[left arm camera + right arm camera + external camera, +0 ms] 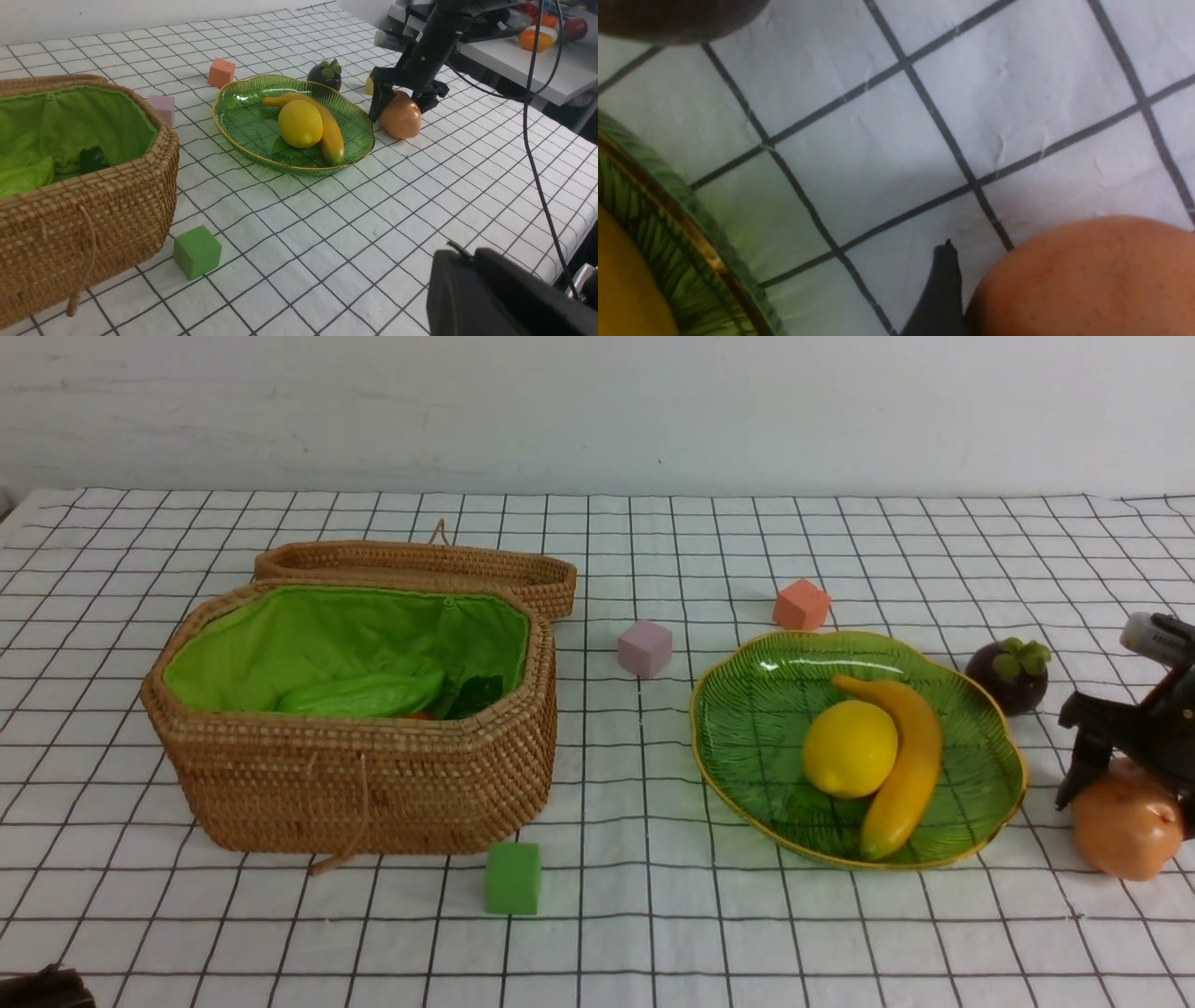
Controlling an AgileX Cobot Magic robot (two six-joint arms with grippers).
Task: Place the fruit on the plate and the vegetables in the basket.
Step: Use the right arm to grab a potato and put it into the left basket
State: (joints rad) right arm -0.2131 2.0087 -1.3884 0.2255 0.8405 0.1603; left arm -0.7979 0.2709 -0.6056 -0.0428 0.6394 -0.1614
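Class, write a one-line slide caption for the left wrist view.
Right gripper straddles the potato beside the green plate holding lemon and banana; mangosteen not yet plated, wicker basket open.

Lemon [850, 749], banana [904, 775] on plate [752, 728]; right gripper [1127, 791] over potato [1125, 831].

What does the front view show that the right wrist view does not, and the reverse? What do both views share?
Only the front view shows the basket with the cucumber inside, and the pink cube, orange cube and green cube. Only the right wrist view shows, up close, the fine speckles on the potato. Both show the potato, part of the plate, the checked cloth and a dark finger of the right gripper beside the potato.
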